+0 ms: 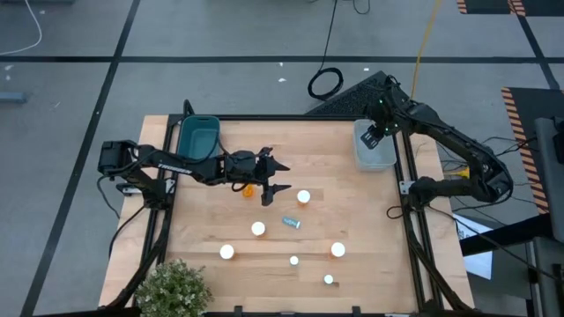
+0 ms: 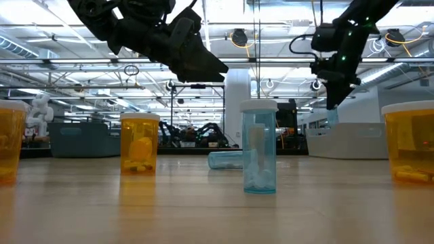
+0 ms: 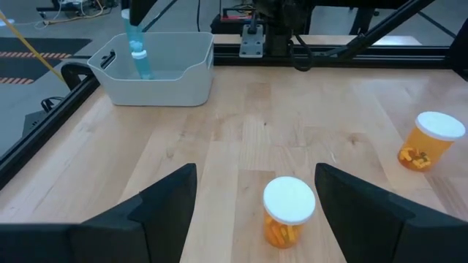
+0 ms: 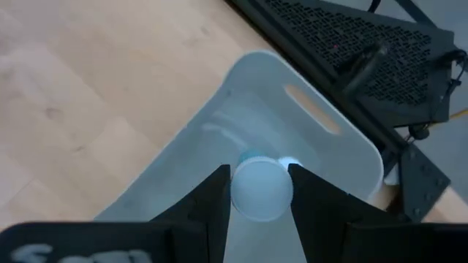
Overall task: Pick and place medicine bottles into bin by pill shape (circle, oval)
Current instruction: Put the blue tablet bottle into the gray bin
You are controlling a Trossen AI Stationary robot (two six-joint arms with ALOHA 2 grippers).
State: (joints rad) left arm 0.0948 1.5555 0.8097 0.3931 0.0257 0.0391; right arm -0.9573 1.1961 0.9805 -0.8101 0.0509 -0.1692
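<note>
While the right hand [image 4: 257, 191] grips a pale blue bottle [image 4: 262, 190] above the white bin [image 1: 374, 151], the left hand [image 3: 256, 201] hangs released, well away from it.

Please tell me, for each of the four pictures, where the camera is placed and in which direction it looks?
High: above, looking straight down on the wooden table; both arms show.
Low: at table-top height, looking level across at the pale blue bottle; arms hang from above.
Left wrist: past the open left gripper at an orange white-capped bottle.
Right wrist: down past the right gripper, holding a bottle over the white plastic bin.
Shared: the left wrist view sees that bin too.
</note>
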